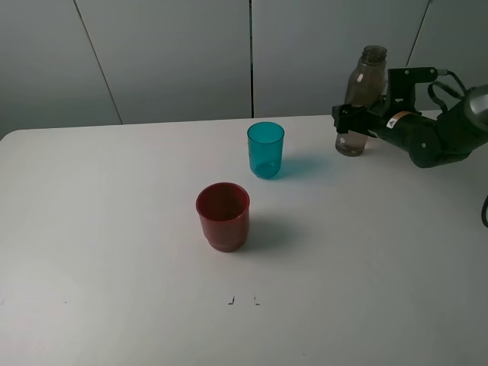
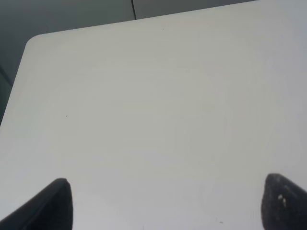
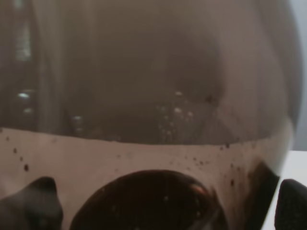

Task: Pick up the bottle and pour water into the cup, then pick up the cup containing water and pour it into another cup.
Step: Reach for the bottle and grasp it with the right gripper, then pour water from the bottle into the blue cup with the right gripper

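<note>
The smoky grey-brown bottle (image 1: 364, 84) stands at the back right of the white table (image 1: 114, 229), leaning slightly. My right gripper (image 1: 357, 120) is shut on its lower body. In the right wrist view the bottle (image 3: 153, 86) fills the frame, with water in its lower part, and the gripper (image 3: 168, 206) has a dark fingertip on each side. The teal cup (image 1: 265, 149) stands upright left of the bottle. The red cup (image 1: 223, 216) stands upright in front of it, nearer the table's middle. My left gripper (image 2: 168, 206) is open over bare table and shows only in the left wrist view.
Grey wall panels (image 1: 175, 53) rise behind the table's back edge. Small dark marks (image 1: 231, 300) sit on the table near the front. The table's rounded back left corner (image 2: 33, 40) shows in the left wrist view.
</note>
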Controlling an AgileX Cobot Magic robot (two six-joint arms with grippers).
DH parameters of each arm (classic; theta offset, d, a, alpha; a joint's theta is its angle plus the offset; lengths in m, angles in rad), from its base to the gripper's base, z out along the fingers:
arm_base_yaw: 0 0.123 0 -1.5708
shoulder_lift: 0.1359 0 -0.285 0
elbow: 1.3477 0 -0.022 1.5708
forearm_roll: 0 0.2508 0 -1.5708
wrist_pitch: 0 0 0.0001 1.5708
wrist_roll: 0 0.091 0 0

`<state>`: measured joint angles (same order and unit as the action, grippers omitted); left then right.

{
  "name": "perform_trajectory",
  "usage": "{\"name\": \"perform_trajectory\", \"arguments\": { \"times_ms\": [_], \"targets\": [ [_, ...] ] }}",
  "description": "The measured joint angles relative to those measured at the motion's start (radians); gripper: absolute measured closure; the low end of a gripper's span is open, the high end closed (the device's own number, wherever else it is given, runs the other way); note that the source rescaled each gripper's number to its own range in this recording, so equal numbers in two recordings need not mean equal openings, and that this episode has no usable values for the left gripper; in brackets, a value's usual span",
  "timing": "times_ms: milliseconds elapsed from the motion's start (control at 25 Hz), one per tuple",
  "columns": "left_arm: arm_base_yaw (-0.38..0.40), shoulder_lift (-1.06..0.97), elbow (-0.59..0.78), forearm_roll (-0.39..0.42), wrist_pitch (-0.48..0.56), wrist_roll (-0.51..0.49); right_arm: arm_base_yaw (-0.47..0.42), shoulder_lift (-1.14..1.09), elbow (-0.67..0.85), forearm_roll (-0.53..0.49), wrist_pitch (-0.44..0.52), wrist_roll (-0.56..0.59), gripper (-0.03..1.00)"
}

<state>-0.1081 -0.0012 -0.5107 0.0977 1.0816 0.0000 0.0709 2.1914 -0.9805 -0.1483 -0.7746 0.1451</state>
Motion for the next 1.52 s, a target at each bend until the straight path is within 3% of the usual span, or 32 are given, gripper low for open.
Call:
{"name": "perform_trajectory", "arguments": {
  "times_ms": [880,920,960,1000,1040,1520],
  "targets": [
    [0.0,0.0,0.0,0.0,0.0,0.0,0.0,0.037,-0.04,0.004,-0.043,0.004,-0.02],
    [0.0,0.0,0.0,0.0,0.0,0.0,0.0,0.037,-0.04,0.004,-0.043,0.004,0.1],
    [0.0,0.0,0.0,0.0,0.0,0.0,0.0,0.037,-0.04,0.004,-0.043,0.004,0.32],
    [0.0,0.0,0.0,0.0,0.0,0.0,0.0,0.039,-0.04,0.004,-0.049,0.004,0.57],
    [0.0,0.0,0.0,0.0,0.0,0.0,0.0,0.041,-0.04,0.004,-0.052,0.004,0.94],
    [0.0,0.0,0.0,0.0,0.0,0.0,-0.002,0.045,-0.04,-0.044,-0.058,-0.001,0.96]
  ]
}}
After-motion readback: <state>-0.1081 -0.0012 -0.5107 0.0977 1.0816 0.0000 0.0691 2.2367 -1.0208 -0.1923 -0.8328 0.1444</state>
